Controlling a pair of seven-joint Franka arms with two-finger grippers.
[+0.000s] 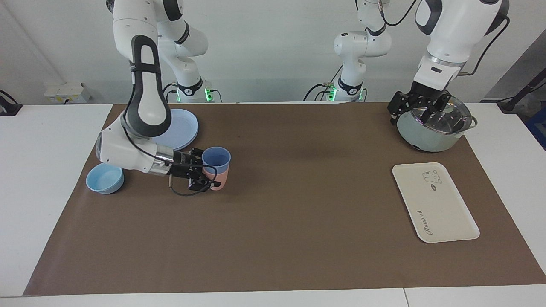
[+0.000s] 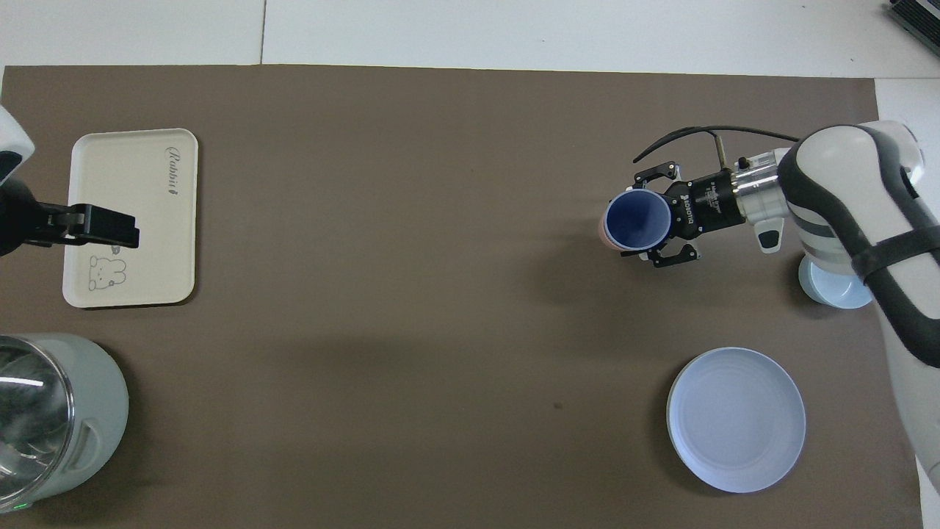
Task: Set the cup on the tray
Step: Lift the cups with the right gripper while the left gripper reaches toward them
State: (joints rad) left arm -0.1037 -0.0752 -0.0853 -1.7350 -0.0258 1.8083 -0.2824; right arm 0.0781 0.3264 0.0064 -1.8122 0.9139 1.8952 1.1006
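Right claw (image 1: 210, 175) grips the cup (image 1: 216, 157) – nested in a pink one – well apart from the tray (image 1: 443, 213); left claw (image 1: 420, 108) gapes idle.

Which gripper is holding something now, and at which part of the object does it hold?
The right gripper holds the nested cup and pink cup by their side walls. The left gripper, near the tray, holds nothing.
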